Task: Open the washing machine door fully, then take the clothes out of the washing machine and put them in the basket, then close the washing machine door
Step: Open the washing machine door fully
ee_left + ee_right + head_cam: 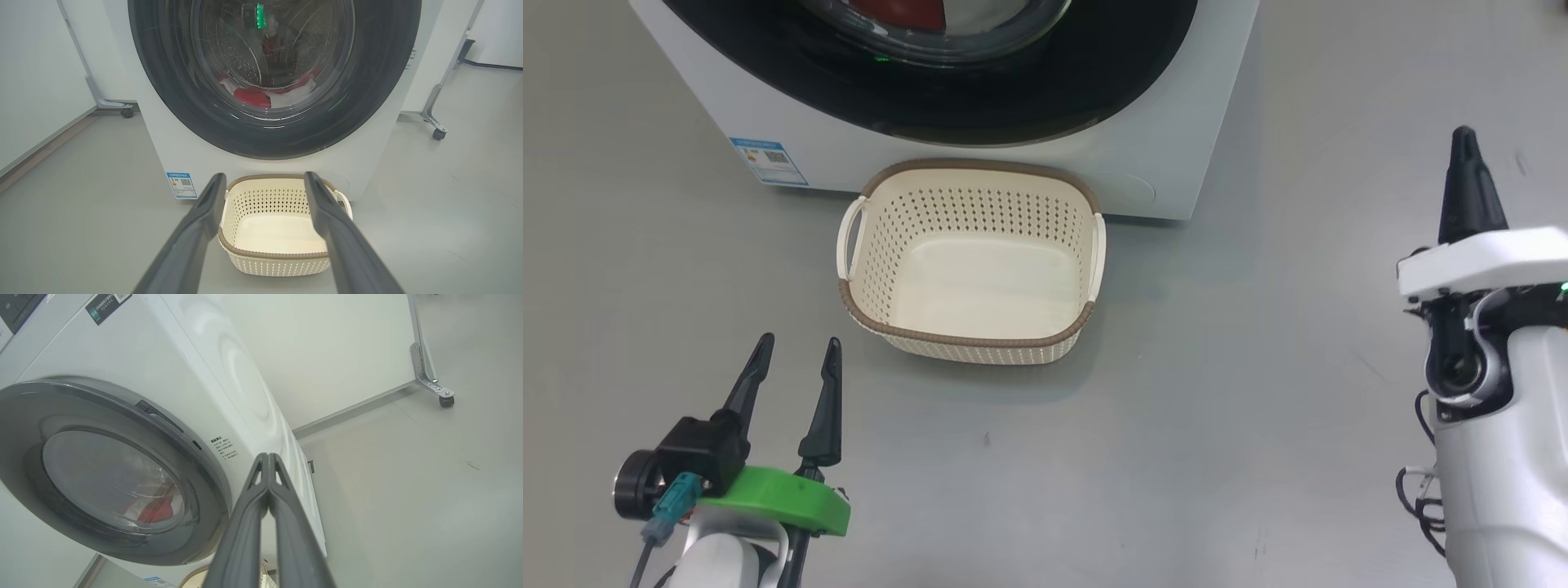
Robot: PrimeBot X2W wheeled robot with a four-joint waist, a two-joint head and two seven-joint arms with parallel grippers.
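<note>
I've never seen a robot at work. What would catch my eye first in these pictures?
The big round washing machine door, shut and glossy black, looms at the top, with red and white clothes behind its glass. On the grey floor just before it stands an empty cream basket. Nearer, the left hand is open at lower left, the right hand shut at the right.

Glossy black door rim (171, 102), perforated plastic basket (968, 339)

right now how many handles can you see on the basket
2. The left handle loops off the left end of the basket, the right handle off its right end. No part of the basket is hidden.
</note>
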